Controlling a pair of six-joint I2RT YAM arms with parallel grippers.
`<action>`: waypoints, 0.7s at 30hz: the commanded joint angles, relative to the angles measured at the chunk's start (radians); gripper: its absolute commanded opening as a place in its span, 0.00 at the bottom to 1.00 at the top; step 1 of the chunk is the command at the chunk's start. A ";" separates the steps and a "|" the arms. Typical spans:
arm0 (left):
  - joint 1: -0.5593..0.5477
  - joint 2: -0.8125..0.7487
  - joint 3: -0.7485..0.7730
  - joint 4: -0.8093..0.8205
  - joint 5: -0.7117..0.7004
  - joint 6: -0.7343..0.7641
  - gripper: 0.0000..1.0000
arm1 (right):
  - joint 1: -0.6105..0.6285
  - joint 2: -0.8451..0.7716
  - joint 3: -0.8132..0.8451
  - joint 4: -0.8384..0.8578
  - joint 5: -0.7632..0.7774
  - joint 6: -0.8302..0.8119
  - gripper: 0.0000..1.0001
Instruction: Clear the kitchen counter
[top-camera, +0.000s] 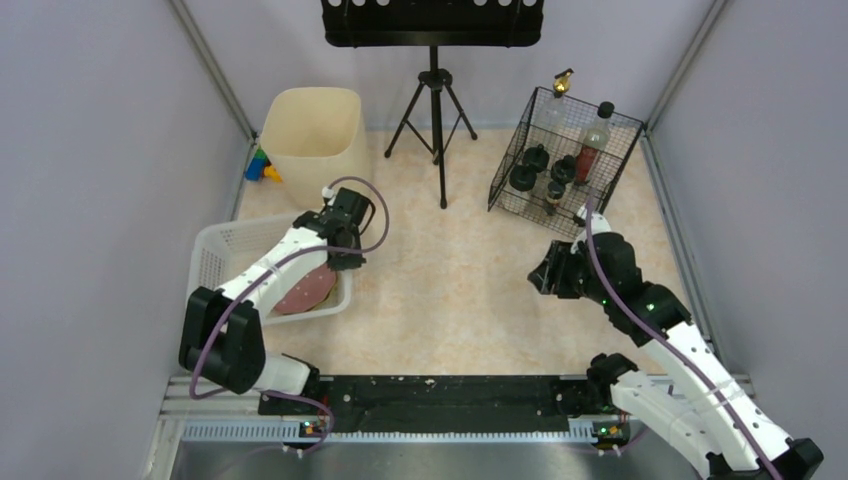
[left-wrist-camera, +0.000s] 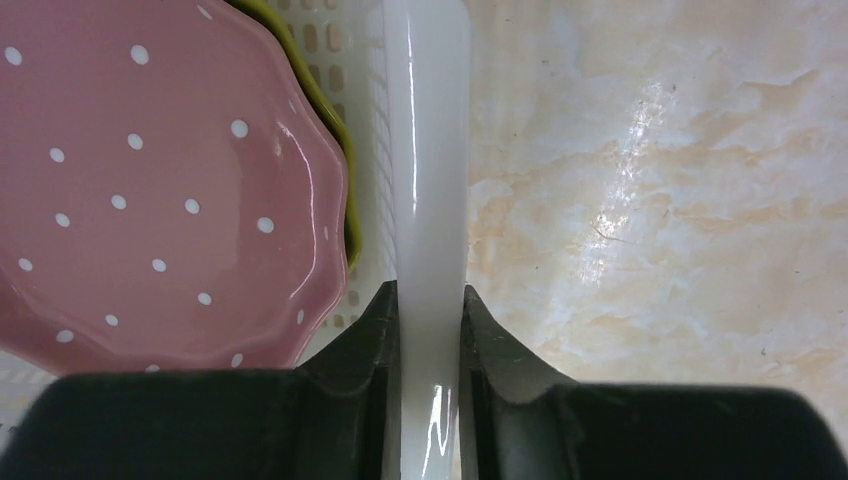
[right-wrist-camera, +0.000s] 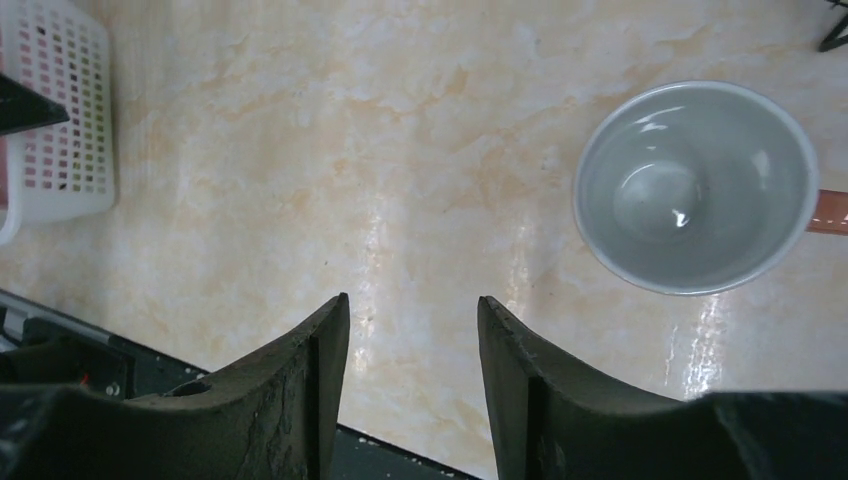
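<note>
Pale beige-pink and marble-mottled, the kitchen counter (top-camera: 450, 300) is seen filling the middle of the overhead view, from the arm bases at the bottom up to the back wall. At its left edge a white slotted basket (top-camera: 222, 250) is set, and its right rim is pinched by the left gripper (left-wrist-camera: 430, 300), one finger inside the wall and one outside, pressed tight on the plastic. Inside the basket a pink dotted plate (left-wrist-camera: 150, 200) is seen at the left of the wrist view, laid over a yellow-green rim (left-wrist-camera: 338, 140). At centre right of the overhead frame the right gripper (right-wrist-camera: 412, 310) is held over bare counter, fingers spread with nothing between them. A grey-white mug (right-wrist-camera: 695, 185) is seen upright at the upper right of its wrist view. A black wire rack (top-camera: 518, 140) with bottles is placed at the upper right, a cream bin (top-camera: 312, 130) at the upper left.
</note>
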 joint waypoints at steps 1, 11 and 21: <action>-0.056 0.010 0.023 0.087 0.107 -0.051 0.00 | 0.005 0.012 0.065 -0.053 0.177 0.021 0.50; -0.236 -0.009 0.082 0.149 0.187 -0.093 0.00 | 0.000 0.152 0.116 -0.045 0.339 0.037 0.51; -0.508 0.145 0.186 0.241 0.204 -0.138 0.00 | -0.036 0.314 0.123 0.050 0.349 0.005 0.50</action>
